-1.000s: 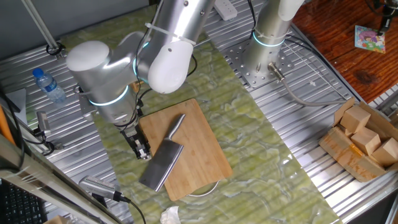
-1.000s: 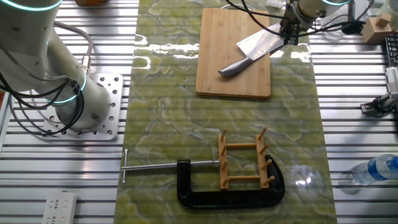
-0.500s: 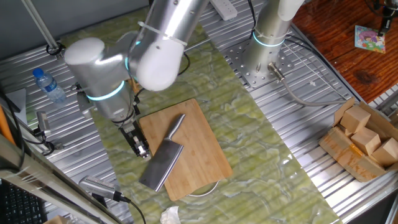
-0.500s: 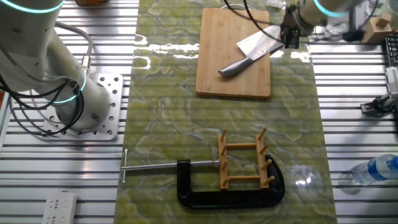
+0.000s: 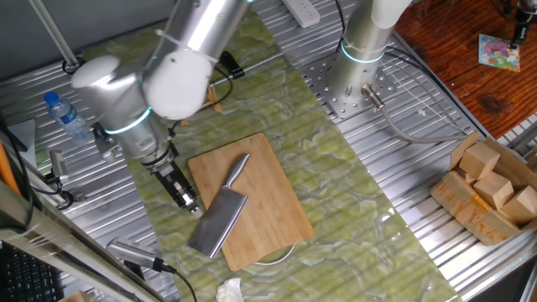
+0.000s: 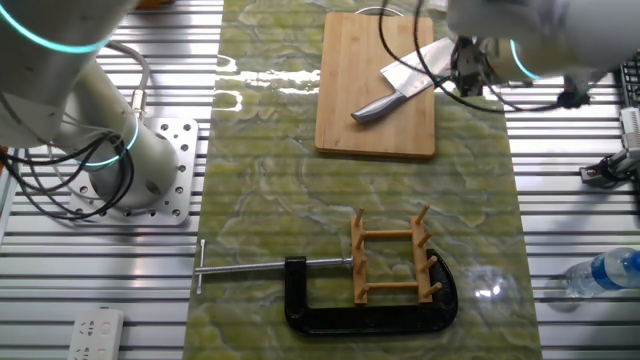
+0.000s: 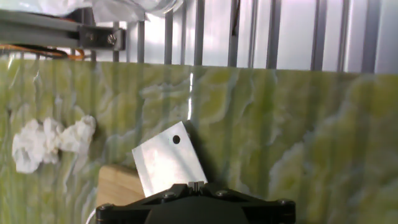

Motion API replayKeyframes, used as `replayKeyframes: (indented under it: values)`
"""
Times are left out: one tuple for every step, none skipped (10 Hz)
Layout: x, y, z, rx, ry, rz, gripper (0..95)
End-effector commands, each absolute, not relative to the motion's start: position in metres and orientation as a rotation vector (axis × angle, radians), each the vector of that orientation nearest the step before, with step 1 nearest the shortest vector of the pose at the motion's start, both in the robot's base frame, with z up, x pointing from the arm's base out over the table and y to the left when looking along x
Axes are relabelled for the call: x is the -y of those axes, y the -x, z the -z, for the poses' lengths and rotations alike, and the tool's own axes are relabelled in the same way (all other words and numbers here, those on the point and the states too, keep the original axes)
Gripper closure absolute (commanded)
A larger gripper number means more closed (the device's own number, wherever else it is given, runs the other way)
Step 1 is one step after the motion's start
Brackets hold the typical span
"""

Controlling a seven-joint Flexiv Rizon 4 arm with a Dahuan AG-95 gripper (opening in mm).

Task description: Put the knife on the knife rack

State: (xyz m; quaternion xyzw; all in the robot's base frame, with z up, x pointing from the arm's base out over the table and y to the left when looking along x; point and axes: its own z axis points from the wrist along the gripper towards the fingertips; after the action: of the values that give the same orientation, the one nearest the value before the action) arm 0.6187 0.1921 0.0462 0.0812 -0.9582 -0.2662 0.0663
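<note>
The knife (image 5: 220,220), a steel cleaver with a slim silver handle, lies flat on the bamboo cutting board (image 5: 268,189); its blade overhangs the board's near-left edge. My gripper (image 5: 186,200) hangs just left of the blade, low over the green mat, fingers together and holding nothing. In the other fixed view the gripper (image 6: 465,70) is beside the knife (image 6: 410,72). The hand view shows the blade's corner with its hole (image 7: 168,158) just beyond my closed fingertips (image 7: 196,184). The knife rack (image 6: 393,260), light wood with upright pegs, stands empty further down the mat.
A black clamp (image 6: 330,310) grips the rack's base. A crumpled tissue (image 7: 46,140) lies near the board's corner. A water bottle (image 5: 65,113) lies on the slats to the left. A box of wooden blocks (image 5: 491,189) is at the right. A second arm's base (image 5: 361,59) stands at the back.
The arm has swung its elbow to the left and the gripper has lowered slightly, staying close beside the blade. The knife has not moved.
</note>
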Motion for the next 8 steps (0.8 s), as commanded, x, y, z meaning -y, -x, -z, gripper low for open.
replayKeyframes:
  values:
    - [-0.1903,-0.6206,-0.0433,2.834,-0.367,0.812,95.0]
    - [-0.1902,-0.6208,-0.0427,2.832,-0.374,0.819,95.0]
    - [-0.1900,-0.6211,-0.0414,2.830,-0.382,0.823,95.0]
    - [-0.1898,-0.6211,-0.0405,2.829,-0.391,0.830,95.0]
    - [-0.1897,-0.6211,-0.0399,2.825,-0.393,0.843,76.0]
    - [-0.1897,-0.6211,-0.0397,2.823,-0.394,0.844,76.0]
    - [-0.1896,-0.6211,-0.0393,2.815,-0.384,0.849,76.0]
    - [-0.1898,-0.6209,-0.0388,2.815,-0.382,0.851,76.0]
